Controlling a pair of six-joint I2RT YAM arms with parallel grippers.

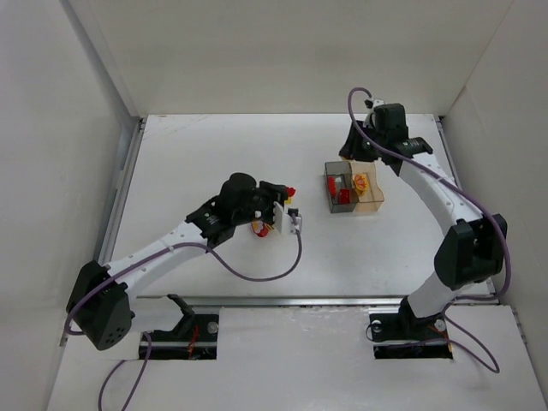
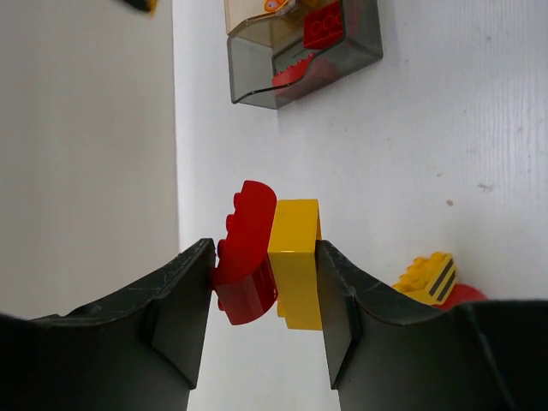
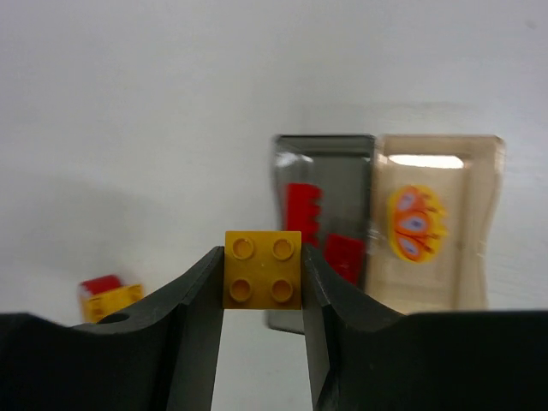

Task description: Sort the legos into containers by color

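left gripper [image 2: 264, 287] is clamped on a red curved lego [image 2: 247, 253] and a yellow lego [image 2: 296, 257], pressed side by side between its fingers. right gripper [image 3: 262, 282] pinches a four-stud yellow square lego [image 3: 263, 269], with the joined containers [image 3: 374, 171] just beyond.

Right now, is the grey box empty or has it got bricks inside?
Not empty. The grey box has red bricks lying inside it; both wrist views show them.

White arms [image 1: 158, 251], black fingers [image 2: 171, 330] (purple cables [image 1: 265, 276])
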